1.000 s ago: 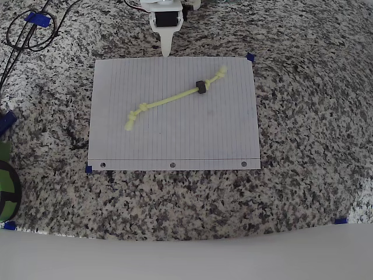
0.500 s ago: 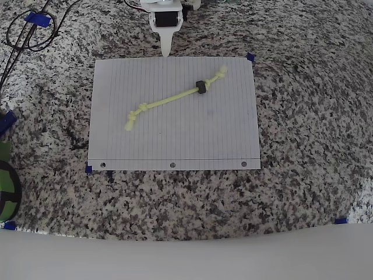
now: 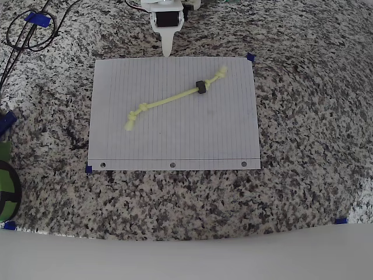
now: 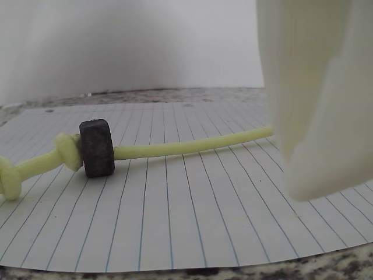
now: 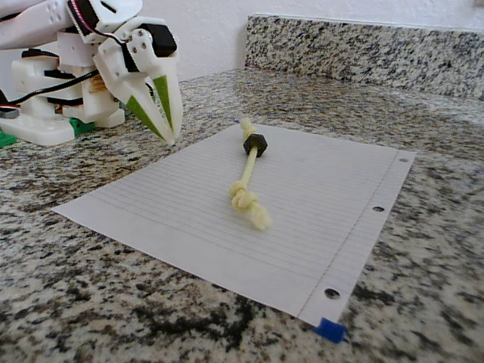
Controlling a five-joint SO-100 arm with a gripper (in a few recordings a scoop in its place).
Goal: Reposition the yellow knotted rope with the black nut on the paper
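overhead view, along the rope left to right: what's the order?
Left end knot → bare stretch of the yellow knotted rope → black nut → right end knot, all lying on the paper.

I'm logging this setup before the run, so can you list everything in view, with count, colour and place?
paper: one, white lined sheet, flat on the counter
rope: one, pale yellow, knotted near both ends, lying diagonally on the paper
nut: one, black, threaded on the rope beside one end knot
tape pieces: several, blue, at paper corners and on the counter
cables: black, looped at the overhead view's top left
counter: one, speckled granite
gripper: one, white, at the paper's far edge, fingers together, holding nothing
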